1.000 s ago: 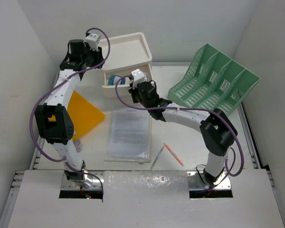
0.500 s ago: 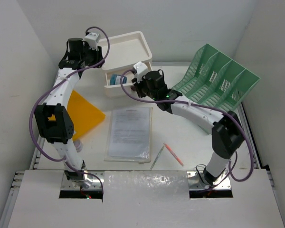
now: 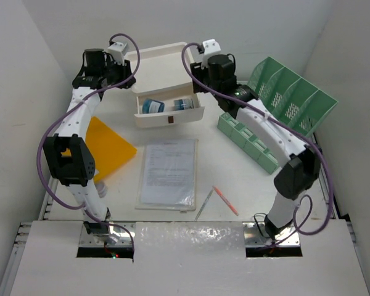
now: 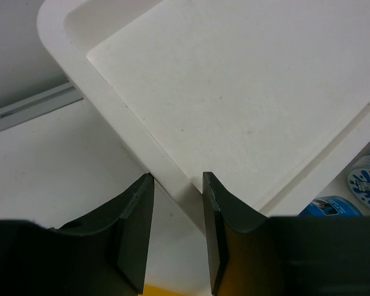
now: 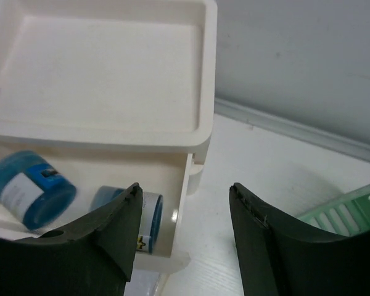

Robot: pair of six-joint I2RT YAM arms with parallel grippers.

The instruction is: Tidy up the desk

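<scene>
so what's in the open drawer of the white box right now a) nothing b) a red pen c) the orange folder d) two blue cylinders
d: two blue cylinders lie in the pulled-out drawer of the white box, while the red pen and orange folder sit out on the desk

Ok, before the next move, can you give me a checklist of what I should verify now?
1. The drawer of the drawer box is pulled open: ok.
2. Two blue containers lie inside it: ok.
3. The right gripper is open and empty: ok.
4. The left gripper is clamped on the box rim: ok.
5. The pens, paper and orange folder are put away: not ok, all lie on the desk.
</scene>
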